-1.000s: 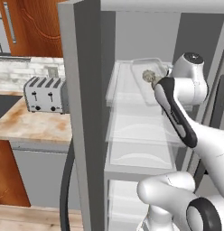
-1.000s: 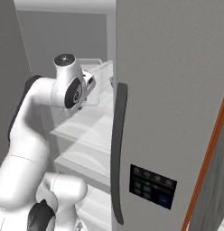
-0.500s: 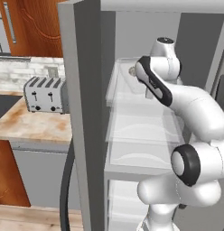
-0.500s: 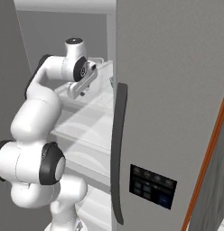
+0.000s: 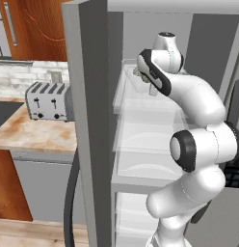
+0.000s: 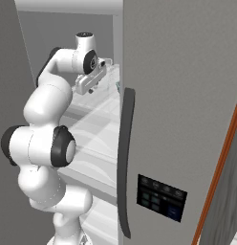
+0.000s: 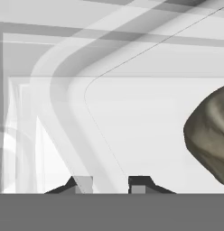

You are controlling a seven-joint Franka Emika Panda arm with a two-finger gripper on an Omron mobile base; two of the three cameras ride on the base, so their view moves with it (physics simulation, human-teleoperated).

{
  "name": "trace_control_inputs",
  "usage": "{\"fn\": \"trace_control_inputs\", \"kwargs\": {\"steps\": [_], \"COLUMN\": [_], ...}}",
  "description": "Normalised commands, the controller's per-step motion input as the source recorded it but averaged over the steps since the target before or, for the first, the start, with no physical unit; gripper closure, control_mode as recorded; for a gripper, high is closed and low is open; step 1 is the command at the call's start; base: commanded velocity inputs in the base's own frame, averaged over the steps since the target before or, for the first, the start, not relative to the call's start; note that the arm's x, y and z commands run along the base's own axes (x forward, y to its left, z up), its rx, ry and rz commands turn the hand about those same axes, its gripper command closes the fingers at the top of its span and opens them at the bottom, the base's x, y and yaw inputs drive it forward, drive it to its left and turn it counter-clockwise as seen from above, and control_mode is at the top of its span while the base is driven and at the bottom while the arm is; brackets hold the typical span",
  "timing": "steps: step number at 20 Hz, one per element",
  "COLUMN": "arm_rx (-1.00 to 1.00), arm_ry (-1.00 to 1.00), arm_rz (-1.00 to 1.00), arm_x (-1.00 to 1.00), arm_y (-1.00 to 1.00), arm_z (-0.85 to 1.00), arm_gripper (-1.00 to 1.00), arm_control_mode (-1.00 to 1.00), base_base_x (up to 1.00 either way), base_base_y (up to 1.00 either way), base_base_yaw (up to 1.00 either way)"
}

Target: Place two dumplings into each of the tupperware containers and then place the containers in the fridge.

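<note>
My gripper (image 7: 111, 185) is shut on the rim of a light-grey tupperware container (image 7: 132, 126), and the rim runs between the two dark finger tips. A mottled grey-beige dumpling (image 7: 208, 135) lies inside the container at the right. In the left base view the container (image 5: 132, 83) sits at the level of the fridge's (image 5: 87, 120) top translucent shelf, with a dumpling (image 5: 139, 71) showing beside the wrist. The arm reaches into the fridge, and its hand (image 6: 89, 82) is over that shelf. The other container is out of view.
The thick grey fridge door (image 6: 177, 95) with its dark handle (image 6: 124, 158) stands open on the right. Pale shelves (image 5: 140, 144) and drawers lie below the hand. A silver toaster (image 5: 49, 100) stands on the counter (image 5: 30, 137) to the left of the fridge.
The arm has swung further into the fridge and to the left, carrying the container along the top shelf. The grip has stayed shut. The base has not moved.
</note>
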Motion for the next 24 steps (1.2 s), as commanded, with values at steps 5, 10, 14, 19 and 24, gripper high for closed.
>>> {"fn": "trace_control_inputs", "kwargs": {"steps": [5,10,14,19,24], "arm_rx": [0.0,0.0,0.0,0.0,0.0], "arm_ry": [0.0,0.0,-0.04,-0.12,-0.08], "arm_rz": [0.0,0.0,0.0,0.0,0.0], "arm_x": [0.14,0.22,0.09,0.01,-0.78], "arm_y": [0.0,0.0,0.0,-0.07,-0.33], "arm_z": [-0.02,-0.12,-0.05,0.15,0.31], "arm_gripper": [1.0,-1.0,-1.0,-1.0,-1.0], "arm_control_mode": [-1.0,-1.0,-1.0,-1.0,-1.0], "base_base_x": [0.0,0.0,0.0,0.0,0.0], "base_base_y": [0.0,0.0,0.0,0.0,0.0], "base_base_yaw": [0.0,0.0,0.0,0.0,0.0]}}
